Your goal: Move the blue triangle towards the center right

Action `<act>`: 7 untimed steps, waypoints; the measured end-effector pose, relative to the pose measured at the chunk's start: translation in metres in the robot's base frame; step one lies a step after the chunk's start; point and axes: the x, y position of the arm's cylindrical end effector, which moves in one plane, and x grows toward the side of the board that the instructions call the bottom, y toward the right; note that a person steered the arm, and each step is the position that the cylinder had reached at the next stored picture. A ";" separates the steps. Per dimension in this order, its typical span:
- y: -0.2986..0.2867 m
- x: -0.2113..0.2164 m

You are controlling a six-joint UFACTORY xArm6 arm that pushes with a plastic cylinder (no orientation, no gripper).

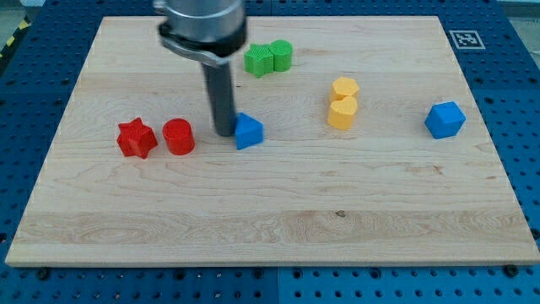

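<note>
The blue triangle (249,132) lies on the wooden board (278,219) a little left of the middle. My tip (224,133) stands right against the triangle's left side, touching it or nearly so. The dark rod rises from there to the arm's head at the view's top.
A red star (137,138) and a red cylinder (178,136) lie left of the tip. A green star (260,59) and a green cylinder (281,54) sit at the top middle. Two yellow blocks (342,102) are stacked close right of centre. A blue cube-like block (445,119) lies far right.
</note>
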 end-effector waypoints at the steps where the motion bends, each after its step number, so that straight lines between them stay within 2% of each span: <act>1: 0.067 0.029; 3: 0.155 0.035; 4: 0.128 0.037; 5: 0.141 0.059; 6: 0.204 0.061; 7: 0.251 0.038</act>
